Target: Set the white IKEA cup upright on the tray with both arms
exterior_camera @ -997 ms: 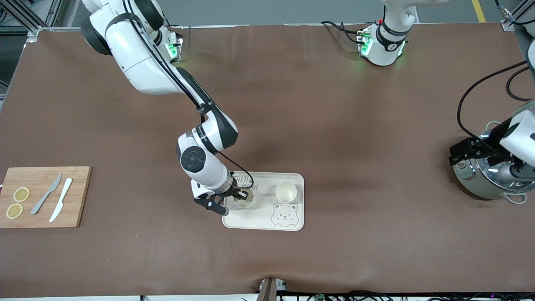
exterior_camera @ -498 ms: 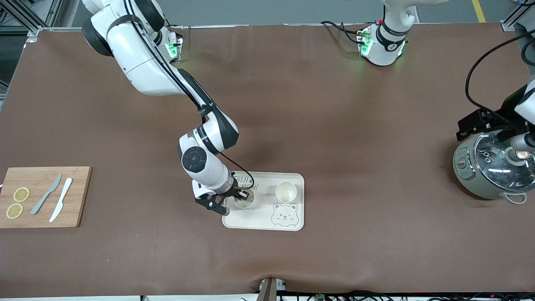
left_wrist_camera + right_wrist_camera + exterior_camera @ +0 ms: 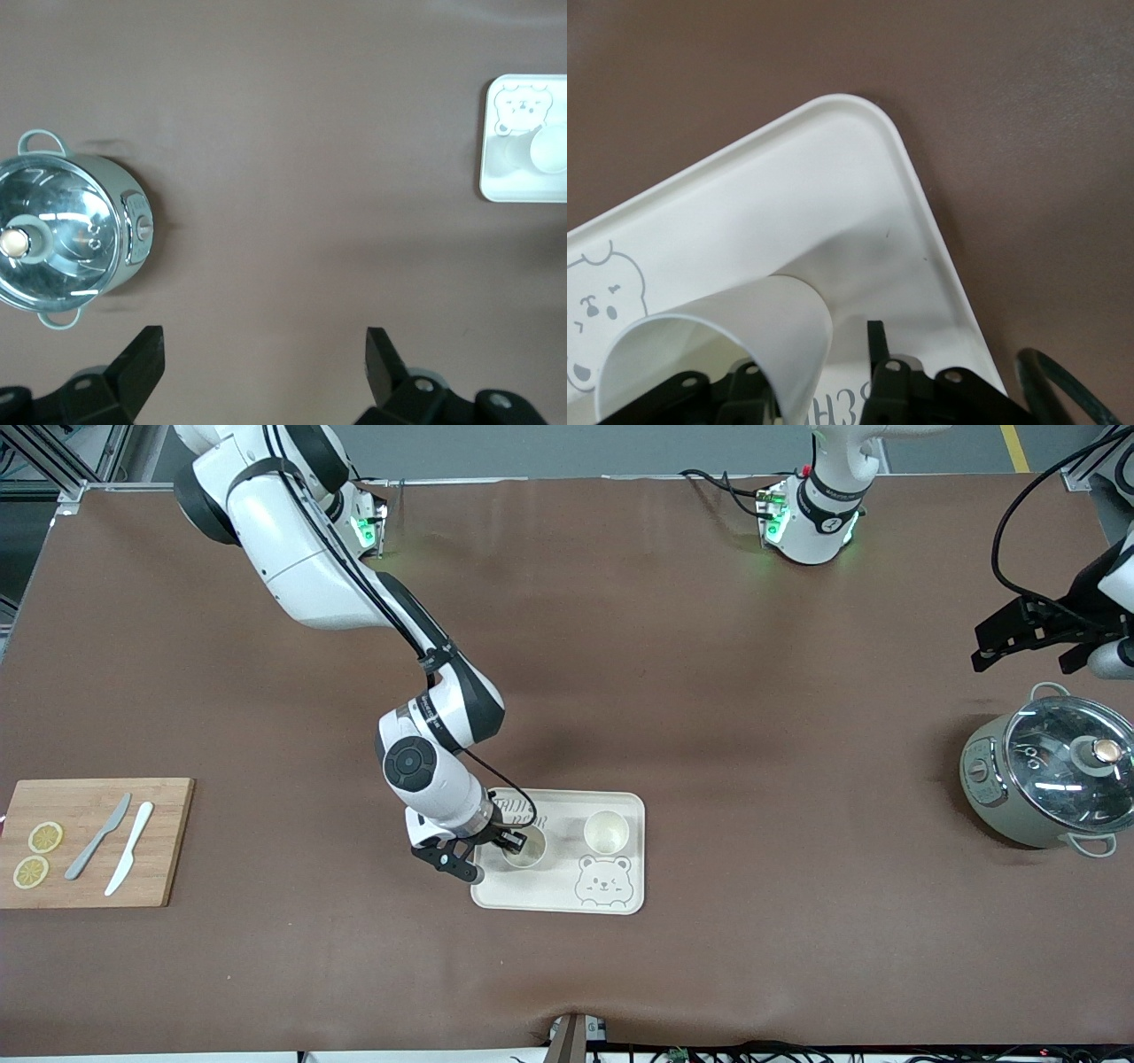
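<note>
Cup (image 3: 524, 849) upright on tray (image 3: 620, 815), right tool (image 3: 496, 849) loosening.

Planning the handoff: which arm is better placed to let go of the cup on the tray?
Right: the right gripper is at that cup on the tray; the left gripper hangs open above the table beside the pot.

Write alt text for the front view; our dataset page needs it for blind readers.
The right gripper is at a white cup standing upright on the tray, beside a second cup. The left gripper hangs open above a lidded pot.
</note>
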Robot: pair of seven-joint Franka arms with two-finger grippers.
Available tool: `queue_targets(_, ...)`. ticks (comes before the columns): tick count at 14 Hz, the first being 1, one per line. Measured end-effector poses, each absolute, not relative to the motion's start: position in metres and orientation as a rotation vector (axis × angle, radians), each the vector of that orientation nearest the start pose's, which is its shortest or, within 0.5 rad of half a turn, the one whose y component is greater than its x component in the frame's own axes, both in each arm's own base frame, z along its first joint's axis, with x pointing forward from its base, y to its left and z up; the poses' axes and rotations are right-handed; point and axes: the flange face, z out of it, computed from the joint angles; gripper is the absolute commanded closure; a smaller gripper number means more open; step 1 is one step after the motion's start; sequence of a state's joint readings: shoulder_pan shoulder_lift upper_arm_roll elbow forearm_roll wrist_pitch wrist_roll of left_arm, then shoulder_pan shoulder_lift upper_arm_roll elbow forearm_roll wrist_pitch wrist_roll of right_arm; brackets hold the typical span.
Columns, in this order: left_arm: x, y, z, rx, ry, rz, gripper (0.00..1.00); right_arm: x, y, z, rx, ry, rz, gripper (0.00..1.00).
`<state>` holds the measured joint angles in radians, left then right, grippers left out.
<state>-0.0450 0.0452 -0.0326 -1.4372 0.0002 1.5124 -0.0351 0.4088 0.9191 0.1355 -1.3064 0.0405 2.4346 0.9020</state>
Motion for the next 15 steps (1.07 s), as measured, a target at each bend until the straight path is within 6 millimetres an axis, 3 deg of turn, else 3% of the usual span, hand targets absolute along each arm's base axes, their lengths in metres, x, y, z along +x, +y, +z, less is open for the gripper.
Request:
queue_targets(2,0.556,-0.043,0.65,-3.142,0.069,-0.019,0.0,0.668,0.373,0.208,-2.821,0.664,-0.107,0.0)
queue_targets(15,0.532,-0.042,0.621,-3.137,0.116,0.016,0.0,0.667,0.382,0.217,-2.808,0.667,-0.122,0.0)
